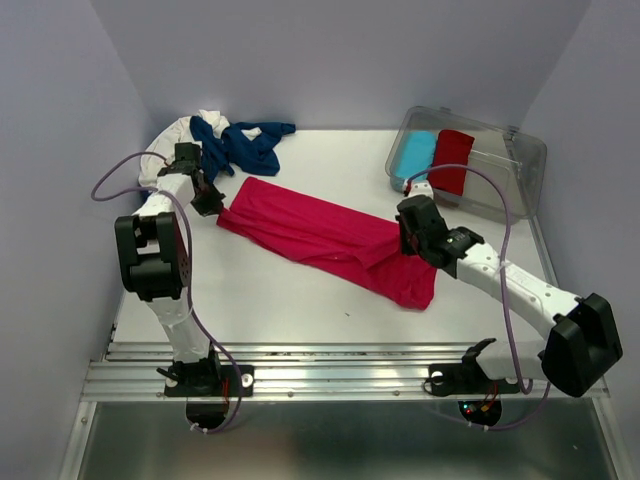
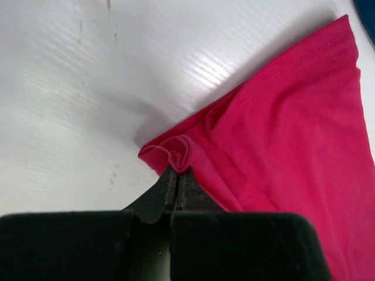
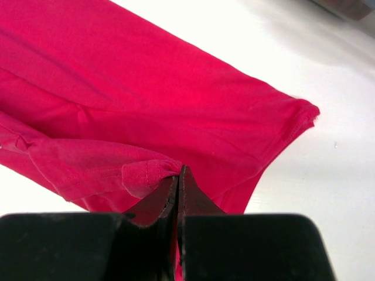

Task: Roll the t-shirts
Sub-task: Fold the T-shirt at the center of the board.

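The pink shirt (image 1: 320, 235) lies on the table (image 1: 300, 320) as a long, narrow folded band. It runs slantwise from near the left edge, about midway back, toward the right edge and the near edge, and its right end is wider and rumpled. The left gripper (image 2: 176, 174) is clenched on the band's left end. In the left wrist view its jaws meet with no gap, a small bunched fold of pink cloth is pinched at their tips, and the shirt's hem runs off to the upper right. The right gripper (image 3: 179, 174) is clamped on the band's right end, jaws together on a hemmed flap of cloth, with the rest of the shirt spread flat beyond it. At the far left corner a navy shirt (image 1: 245, 148) lies crumpled, partly over a white shirt (image 1: 172, 135) bunched against the left edge. At the far right corner stands a clear bin (image 1: 525, 165). Inside it a light blue shirt (image 1: 415, 155) and a dark red shirt (image 1: 452, 160) lie as compact bundles side by side, touching, the blue one on the left.
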Robot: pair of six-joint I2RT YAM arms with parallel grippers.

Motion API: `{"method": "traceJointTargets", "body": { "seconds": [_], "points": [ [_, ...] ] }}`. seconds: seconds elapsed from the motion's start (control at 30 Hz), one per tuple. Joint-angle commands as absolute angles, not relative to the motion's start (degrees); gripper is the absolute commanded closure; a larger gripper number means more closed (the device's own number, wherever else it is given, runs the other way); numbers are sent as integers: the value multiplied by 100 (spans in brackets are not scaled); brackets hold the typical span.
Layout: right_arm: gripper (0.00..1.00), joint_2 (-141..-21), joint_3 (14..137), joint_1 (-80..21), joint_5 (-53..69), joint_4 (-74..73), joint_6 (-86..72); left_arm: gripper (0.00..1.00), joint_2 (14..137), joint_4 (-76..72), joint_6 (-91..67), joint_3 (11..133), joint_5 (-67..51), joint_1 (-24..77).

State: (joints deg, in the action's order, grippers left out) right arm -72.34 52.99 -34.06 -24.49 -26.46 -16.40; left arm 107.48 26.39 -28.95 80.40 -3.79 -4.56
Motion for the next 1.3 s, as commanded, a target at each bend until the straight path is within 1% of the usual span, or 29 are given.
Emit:
{"method": "traceJointTargets", "body": {
  "seconds": [0.0,0.13,0.17,0.2,0.23,0.27,0.3,0.37,0.4,0.43,0.47,0.5,0.53,0.6,0.67,0.77,0.87,0.9,1.03,1.1,1.27],
  "points": [
    [99,-7426,5642,-3235,-2268,-2206,-1354,100,10880,2593,-2725,8516,-325,-361],
    [99,-7742,5695,-3024,-2197,-2031,-1257,99,11109,2619,-2672,8815,-343,-299],
    [99,-7804,5713,-2910,-2154,-2022,-1213,95,11170,2628,-2663,8911,-351,-290],
    [99,-7857,5756,-2909,-2136,-1995,-1204,84,11188,2619,-2654,8956,-360,-273],
    [99,-7910,5766,-2822,-2101,-1943,-1169,75,11206,2637,-2637,9000,-369,-238],
    [99,-8032,5792,-2708,-2057,-1934,-1169,56,11241,2680,-2611,9104,-343,-211],
    [99,-8103,5827,-2637,-2039,-1916,-1160,53,11241,2715,-2593,9149,-343,-185],
    [99,-8243,5845,-2497,-2022,-1925,-1195,44,11198,2742,-2549,9237,-299,-106],
    [99,-8279,5845,-2339,-1952,-1925,-1213,37,11171,2777,-2523,9272,-194,-71],
    [94,-8297,5819,-2286,-1916,-1942,-1282,32,11145,2795,-2496,9290,-141,-44],
    [57,-8297,5801,-2285,-1846,-1951,-1301,25,11101,2917,-2461,9386,-62,-35],
    [38,-8288,5792,-2224,-1820,-1977,-1327,24,11074,2970,-2435,9430,147,-35],
    [35,-8279,5783,-2224,-1811,-2065,-1405,23,11039,3006,-2426,9457,228,113],
    [34,-8236,5775,-2224,-1793,-2162,-1529,23,10847,3058,-2426,9449,368,210],
    [34,-8183,5774,-2224,-1793,-2328,-1748,23,10610,3050,-2435,9370,483,263],
    [35,-8008,5722,-2224,-1547,-2504,-2090,23,10267,2936,-2435,8853,580,360],
    [41,-7910,5616,-2224,-961,-2505,-2512,24,10038,2708,-2452,8300,449,430],
    [43,-7910,5573,-2224,-497,-2453,-2635,24,10011,2637,-2470,8166,300,439],
    [42,-8033,5213,-2224,165,-1892,-3224,25,10046,2426,-2566,7753,115,492],
    [43,-8199,5221,-2224,316,-1776,-3436,26,10046,2312,-2601,7586,27,501],
    [44,-8648,5335,-2224,71,-1626,-3682,27,9949,2294,-2593,7515,26,510]
  ]
}}
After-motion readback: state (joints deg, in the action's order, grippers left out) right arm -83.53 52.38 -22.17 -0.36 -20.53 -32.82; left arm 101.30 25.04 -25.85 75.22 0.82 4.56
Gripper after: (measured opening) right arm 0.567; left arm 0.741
